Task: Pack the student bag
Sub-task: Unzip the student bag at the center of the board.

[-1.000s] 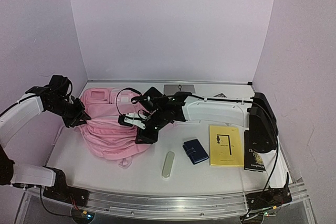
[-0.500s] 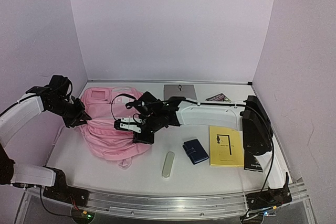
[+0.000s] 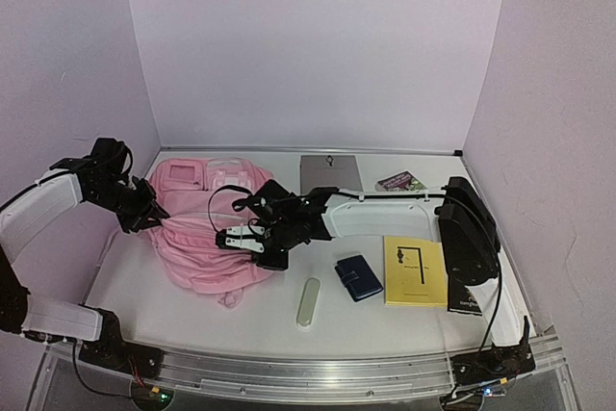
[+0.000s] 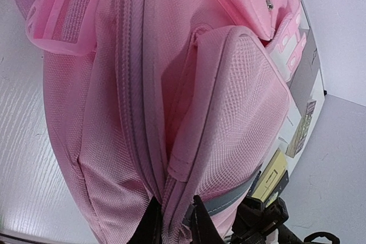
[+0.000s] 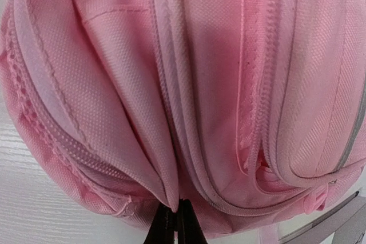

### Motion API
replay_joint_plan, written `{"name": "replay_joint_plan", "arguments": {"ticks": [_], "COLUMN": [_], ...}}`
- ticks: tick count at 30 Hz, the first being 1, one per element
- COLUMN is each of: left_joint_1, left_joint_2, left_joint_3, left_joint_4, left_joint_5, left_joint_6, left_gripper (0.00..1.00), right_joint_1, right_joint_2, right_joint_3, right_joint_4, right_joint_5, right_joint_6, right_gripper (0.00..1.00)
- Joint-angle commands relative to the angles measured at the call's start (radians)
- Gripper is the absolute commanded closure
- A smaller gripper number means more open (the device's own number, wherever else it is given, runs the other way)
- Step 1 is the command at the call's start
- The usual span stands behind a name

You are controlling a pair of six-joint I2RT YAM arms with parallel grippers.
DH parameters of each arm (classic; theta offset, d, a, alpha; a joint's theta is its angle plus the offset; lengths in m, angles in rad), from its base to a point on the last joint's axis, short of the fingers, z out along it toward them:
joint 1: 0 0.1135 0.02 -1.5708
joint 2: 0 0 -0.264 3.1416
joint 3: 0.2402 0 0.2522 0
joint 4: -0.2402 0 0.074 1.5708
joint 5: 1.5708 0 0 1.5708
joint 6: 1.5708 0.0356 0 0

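The pink backpack [image 3: 197, 247] lies slumped on the left part of the worktop [image 3: 192, 310], and both arms have hold of it. The left pincer [image 3: 152, 217] is clamped on a fold of fabric at the bag's outer left edge; its own camera shows cloth bunched between the two fingers [image 4: 151, 228]. The right pincer [image 3: 252, 238] is closed tight on the bag's near right side, nipping a ridge beside a zip. I think it has only the seam; the wrist view is too close to tell whether a zip tab is in there.

That is the risk. If it holds only cloth, a pull would drag or lift the soft bag without opening it, or the thin pinch would slip free. With the arms pulling against each other, the left grip could tear loose as well.

Every zip I can see on the backpack looks shut, and nothing shows inside it. The things to pack lie outside: a yellow book [image 3: 415, 269], a dark book [image 3: 469, 297] beside it, a blue wallet [image 3: 358, 277], a pale slim case [image 3: 308, 301], a grey tablet [image 3: 330, 174] and a small card [image 3: 399, 181].
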Motion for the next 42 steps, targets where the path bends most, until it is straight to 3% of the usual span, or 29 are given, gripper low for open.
{"name": "replay_joint_plan", "arguments": {"ticks": [1, 3, 6, 8, 13, 16, 21, 29, 35, 42], "left_joint_1": [0.01, 0.014, 0.028, 0.035, 0.035, 0.034, 0.032, 0.019, -0.034, -0.285], "left_joint_2": [0.012, 0.032, 0.076, 0.091, -0.021, -0.133, -0.259, -0.41, -0.411, -0.258], "left_joint_3": [0.048, 0.04, 0.032, 0.032, 0.041, 0.048, 0.015, -0.048, -0.063, 0.016], "left_joint_4": [0.125, 0.134, 0.146, 0.149, 0.158, 0.16, 0.184, 0.181, 0.151, 0.043], "left_joint_5": [0.07, 0.047, 0.034, 0.033, 0.048, 0.066, 0.24, 0.299, 0.244, 0.016], "left_joint_6": [0.03, 0.054, 0.1, 0.13, 0.253, 0.319, 0.413, 0.558, 0.605, 0.715], "left_gripper": [1.0, 0.99, 0.89, 0.75, 0.3, 0.2, 0.21, 0.28, 0.33, 0.31], "right_joint_1": [0.009, 0.011, 0.011, 0.01, 0.01, 0.005, -0.021, -0.035, -0.078, -0.123], "right_joint_2": [-0.041, -0.057, -0.062, -0.059, -0.037, -0.021, 0.012, 0.055, 0.098, 0.1], "right_joint_3": [0.028, 0.065, 0.132, 0.173, 0.244, 0.261, 0.31, 0.361, 0.407, 0.38], "right_joint_4": [0.02, -0.015, -0.062, -0.079, -0.092, -0.091, -0.09, -0.09, -0.089, -0.086], "right_joint_5": [-0.007, -0.062, -0.132, -0.172, -0.205, -0.208, -0.258, -0.326, -0.414, -0.444], "right_joint_6": [0.075, 0.136, 0.207, 0.253, 0.307, 0.314, 0.389, 0.482, 0.603, 0.643], "right_gripper": [1.0, 1.0, 1.0, 1.0, 1.0, 1.0, 1.0, 1.0, 1.0, 1.0]}}
